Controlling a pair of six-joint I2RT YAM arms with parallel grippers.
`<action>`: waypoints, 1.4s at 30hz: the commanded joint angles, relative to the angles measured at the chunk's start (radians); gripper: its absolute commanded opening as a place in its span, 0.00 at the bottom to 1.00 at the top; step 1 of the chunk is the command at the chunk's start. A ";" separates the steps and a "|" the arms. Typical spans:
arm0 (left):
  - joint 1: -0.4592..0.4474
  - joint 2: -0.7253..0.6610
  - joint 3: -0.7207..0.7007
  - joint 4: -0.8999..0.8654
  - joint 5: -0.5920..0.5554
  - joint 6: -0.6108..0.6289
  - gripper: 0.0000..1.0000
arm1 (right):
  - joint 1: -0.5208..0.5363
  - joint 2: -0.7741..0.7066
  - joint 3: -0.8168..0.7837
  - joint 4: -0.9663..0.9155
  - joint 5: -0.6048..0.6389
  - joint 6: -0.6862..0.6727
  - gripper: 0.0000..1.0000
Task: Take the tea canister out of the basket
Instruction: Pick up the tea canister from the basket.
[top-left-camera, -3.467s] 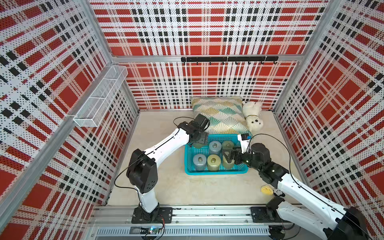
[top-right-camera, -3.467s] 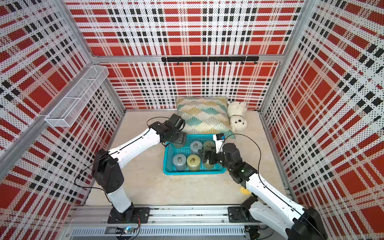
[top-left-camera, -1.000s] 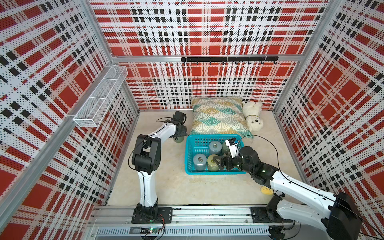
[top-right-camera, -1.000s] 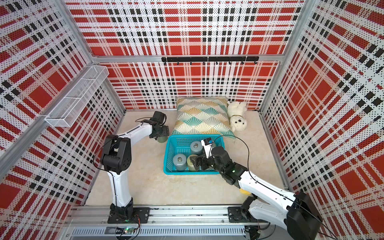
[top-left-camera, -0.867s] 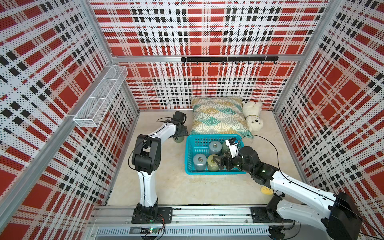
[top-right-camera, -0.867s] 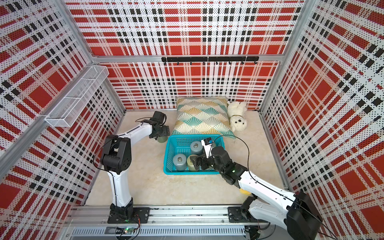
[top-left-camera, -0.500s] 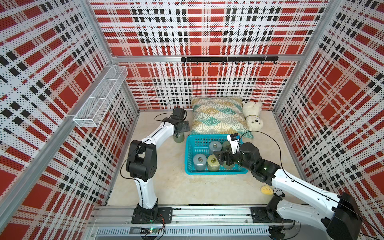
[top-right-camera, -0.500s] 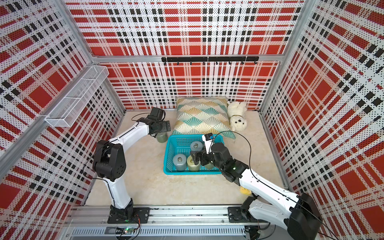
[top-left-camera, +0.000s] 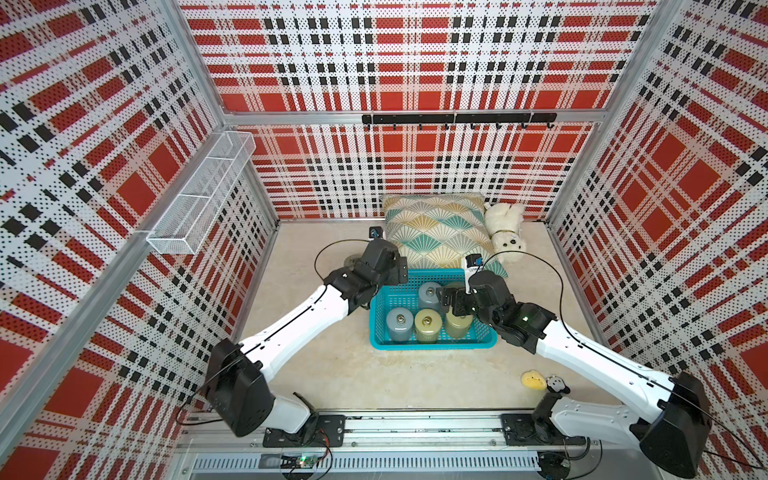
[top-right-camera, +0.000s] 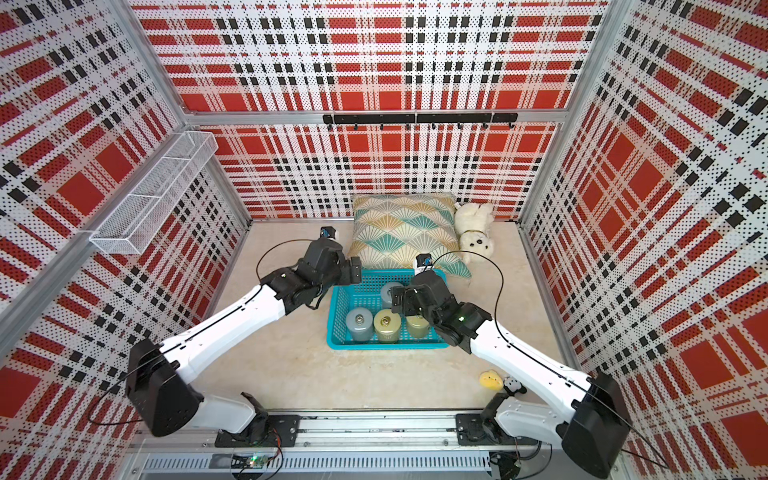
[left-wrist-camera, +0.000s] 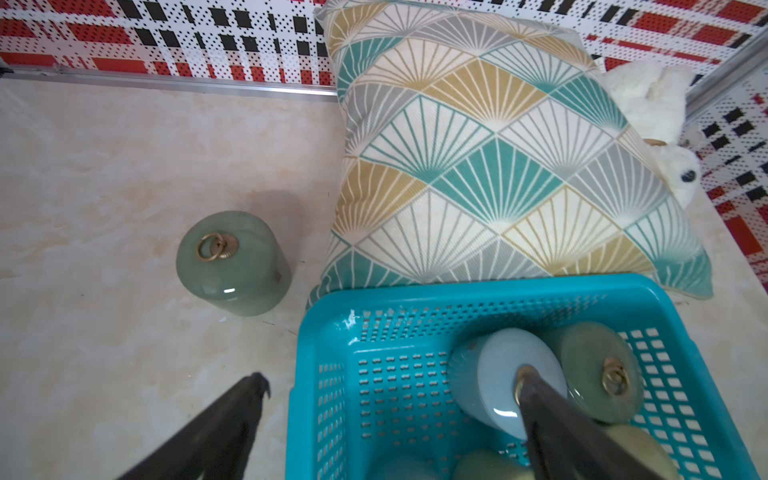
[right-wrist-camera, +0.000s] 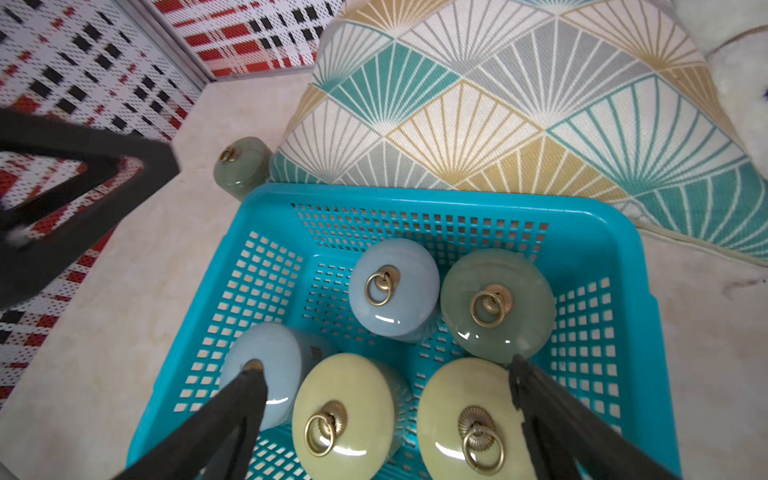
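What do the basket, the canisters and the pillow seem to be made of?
Basket: moulded plastic, smooth and slightly glossy; the regular punched holes suggest it.
Canisters: probably glazed ceramic, perhaps polished stone; bright highlights on the lids.
Ring on each lid: brass-coloured metal.
Pillow: matte woven fabric; the weave shows.

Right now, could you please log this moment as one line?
left hand: open, empty | right hand: open, above turquoise perforated plastic basket | five ring-lidded canisters: in basket | green ring-lidded canister: upright outside basket
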 joint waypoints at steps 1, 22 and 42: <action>-0.073 -0.087 -0.102 0.120 0.022 -0.034 0.99 | -0.034 0.058 0.036 -0.103 0.005 0.043 1.00; -0.230 -0.288 -0.404 0.320 0.114 -0.038 0.99 | -0.145 0.418 0.281 -0.279 -0.043 -0.025 0.97; -0.242 -0.348 -0.443 0.347 0.134 -0.045 0.99 | -0.162 0.487 0.364 -0.432 -0.018 -0.081 0.96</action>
